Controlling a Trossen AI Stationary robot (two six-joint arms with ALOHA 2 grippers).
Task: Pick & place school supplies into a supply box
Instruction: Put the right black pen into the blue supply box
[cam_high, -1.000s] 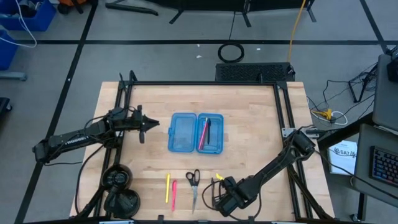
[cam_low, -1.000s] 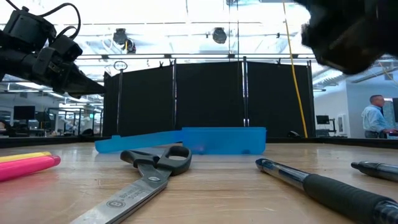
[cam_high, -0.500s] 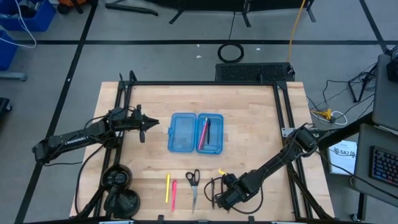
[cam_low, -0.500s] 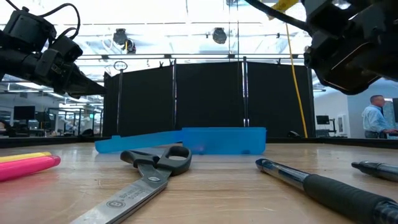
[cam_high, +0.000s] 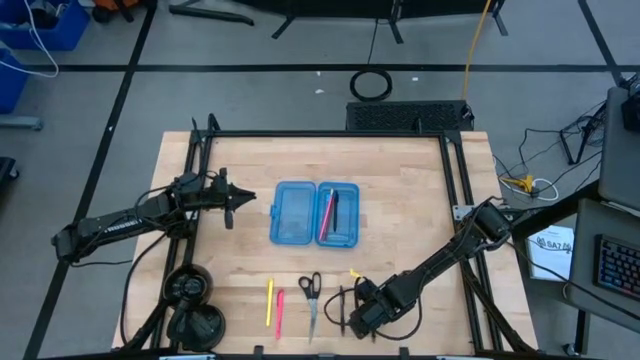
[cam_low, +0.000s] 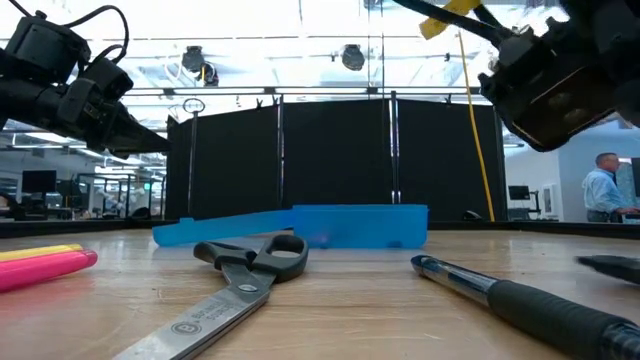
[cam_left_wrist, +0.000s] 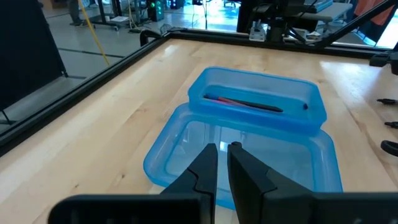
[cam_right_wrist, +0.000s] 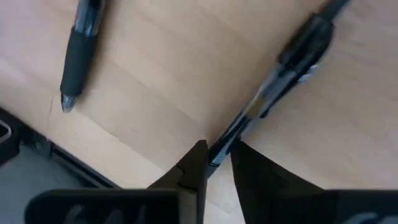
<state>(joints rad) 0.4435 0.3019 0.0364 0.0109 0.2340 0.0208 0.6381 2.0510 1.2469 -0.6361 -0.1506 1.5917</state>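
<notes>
The supply box (cam_high: 314, 213) lies open near the middle of the table (cam_high: 400, 200), with two pens (cam_high: 329, 212) in its right half. Along the front edge, from left to right, lie two markers (cam_high: 273, 305) side by side, the scissors (cam_high: 311, 296), then a pen (cam_low: 520, 299). The right tool (cam_high: 350, 312) is at the front edge, right of the scissors, closing on another pen (cam_right_wrist: 273, 93). The left tool (cam_high: 243, 200) hangs left of the box.

Supply box (cam_high: 296, 213): one, two open halves. Inside it: two, pink pen (cam_high: 326, 212) and black pen (cam_high: 336, 210). Scissors (cam_high: 311, 296): one pair. Lower centre of frame: one yellow pencil (cam_high: 269, 302), one pink marker (cam_high: 279, 313). Loose on the table: one loose black pen (cam_right_wrist: 292, 56), one second loose black pen (cam_right_wrist: 79, 56).
</notes>
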